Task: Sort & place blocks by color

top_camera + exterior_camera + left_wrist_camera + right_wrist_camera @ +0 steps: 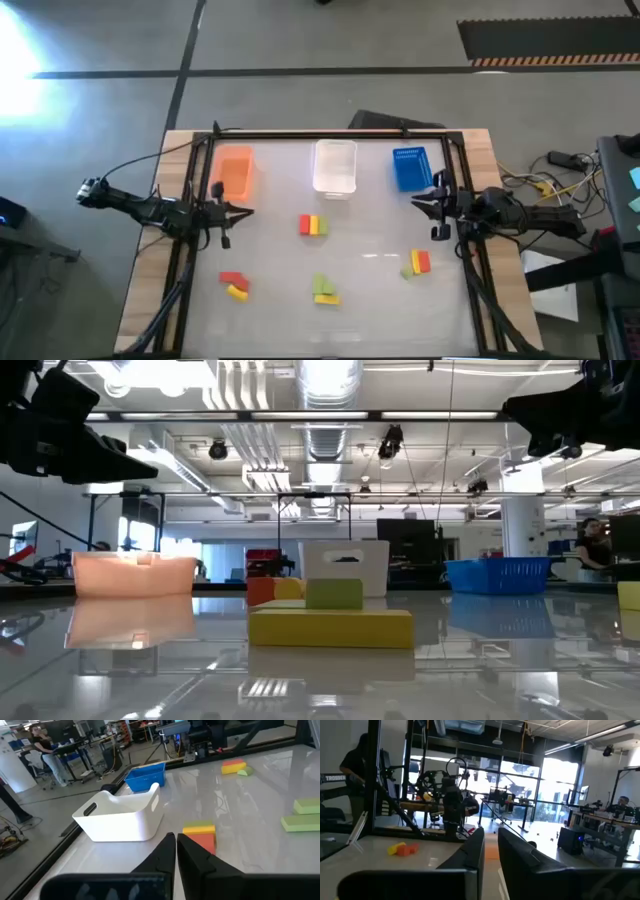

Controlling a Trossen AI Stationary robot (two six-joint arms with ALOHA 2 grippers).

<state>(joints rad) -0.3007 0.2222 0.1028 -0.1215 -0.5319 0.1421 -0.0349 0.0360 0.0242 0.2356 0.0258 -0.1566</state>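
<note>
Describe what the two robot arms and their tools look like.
Both arms are dark, nearly black, jointed and slim. The left arm trails a thin black cable toward the table's back frame. The right arm looks bulkier at its wrist. Each ends in a tool with two flat, dark, tapering fingers: left tool, right tool. No markings can be made out.

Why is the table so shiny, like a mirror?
Low view: the glossy table mirrors the ceiling lights, the orange bin and the yellow block. High view: a pale glare streak lies right of the middle, and white glare sits at the picture's top left. Left wrist view: soft reflections beside the white bin.
</note>
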